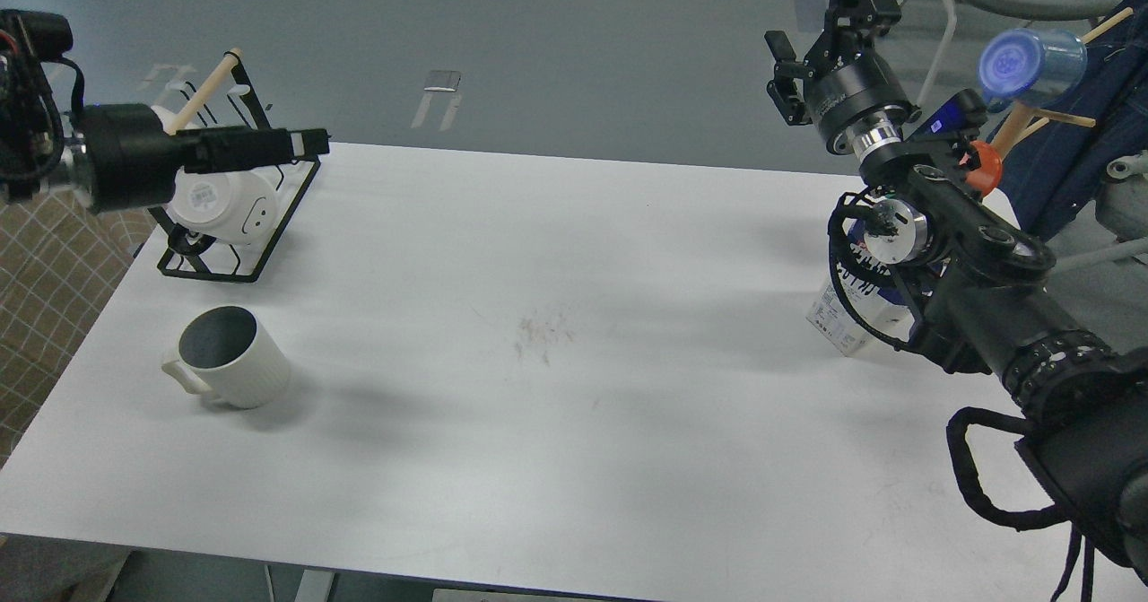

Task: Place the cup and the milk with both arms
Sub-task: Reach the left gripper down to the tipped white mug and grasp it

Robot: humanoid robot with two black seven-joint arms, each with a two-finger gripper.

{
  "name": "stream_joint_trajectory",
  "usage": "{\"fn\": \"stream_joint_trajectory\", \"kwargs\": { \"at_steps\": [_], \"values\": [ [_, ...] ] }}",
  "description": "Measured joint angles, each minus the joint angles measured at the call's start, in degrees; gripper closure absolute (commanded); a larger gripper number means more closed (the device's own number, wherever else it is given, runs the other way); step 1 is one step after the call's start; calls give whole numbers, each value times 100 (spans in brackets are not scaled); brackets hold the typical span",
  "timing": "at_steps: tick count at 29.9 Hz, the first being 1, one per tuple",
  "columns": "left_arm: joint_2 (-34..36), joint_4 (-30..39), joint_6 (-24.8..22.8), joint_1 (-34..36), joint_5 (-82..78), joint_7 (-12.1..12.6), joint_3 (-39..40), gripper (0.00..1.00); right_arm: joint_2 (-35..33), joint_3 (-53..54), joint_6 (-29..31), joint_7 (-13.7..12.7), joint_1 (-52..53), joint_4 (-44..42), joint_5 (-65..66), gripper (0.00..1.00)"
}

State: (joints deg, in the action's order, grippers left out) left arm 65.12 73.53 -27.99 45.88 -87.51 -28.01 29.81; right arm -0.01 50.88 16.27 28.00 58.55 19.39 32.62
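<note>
The cream-white ribbed cup [233,369] stands upright on the white table [574,440] at the front left, handle to the left, with nothing touching it. The milk [839,322] stands at the right edge; only its white lower part shows, the rest is hidden behind my right arm. My left gripper [300,143] points right, above the rack and well behind the cup. It is seen side-on, so its fingers cannot be told apart. My right gripper [814,17] is raised beyond the table's far edge, above and behind the milk, open and empty.
A black wire rack [269,234] with a wooden peg and a white cup on it stands at the back left. A translucent blue cup [1031,62] and a small orange cup [987,167] hang on a stand at the right. Checked cloth [54,261] lies left of the table.
</note>
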Motion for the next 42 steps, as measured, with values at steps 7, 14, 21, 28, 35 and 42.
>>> {"fn": "stream_joint_trajectory", "kwargs": {
  "at_steps": [7,14,21,28,35,42],
  "values": [
    [155,-129,0,-574,-1566,-1,-292,1,1,0,0,0,-6,8,-1,0],
    [159,-519,319,-649,-1897,-1,-782,1,1,1,0,0,-60,55,0,0],
    [-55,-861,467,-651,-1902,0,-1038,1,1,9,0,0,-80,73,-1,0],
    [-243,-1133,512,-654,-1905,1,-1078,18,1,16,0,0,-82,78,-1,0],
    [-262,-1157,516,-681,-1909,1,-1136,77,1,10,0,0,-121,100,-1,0],
    [-253,-1156,522,-694,-1902,1,-1239,100,1,2,0,0,-133,100,-1,0]
  ]
}}
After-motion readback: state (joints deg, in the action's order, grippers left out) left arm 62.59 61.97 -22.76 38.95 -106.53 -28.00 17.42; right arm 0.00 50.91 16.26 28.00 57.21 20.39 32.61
